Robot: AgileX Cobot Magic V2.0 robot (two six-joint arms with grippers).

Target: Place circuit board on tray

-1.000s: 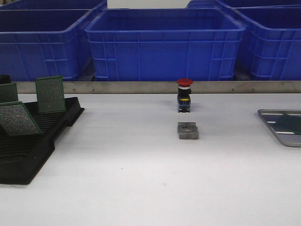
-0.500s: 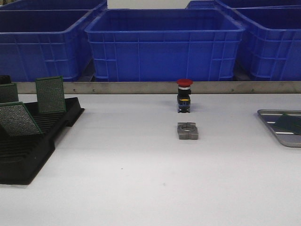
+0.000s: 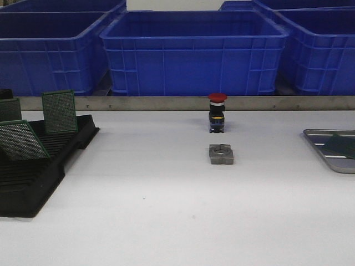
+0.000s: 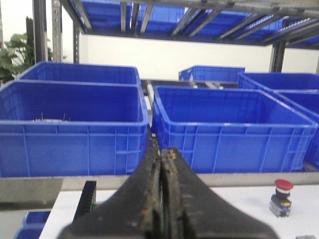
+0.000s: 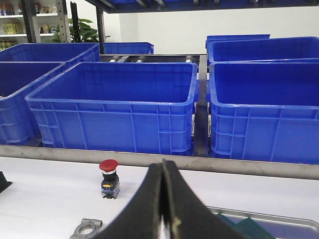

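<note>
The silvery tray lies at the table's right edge with a green circuit board flat in it. The right wrist view shows the same tray and circuit board. Three more green boards stand in the black slotted rack at the left: one upright, one at the edge, one leaning. Neither gripper shows in the front view. My left gripper is shut, facing the bins with the rack beside it. My right gripper is shut above the table.
A red push button stands mid-table with a grey metal clamp in front of it. Big blue bins line the back behind a metal rail. The button and clamp also show in the right wrist view.
</note>
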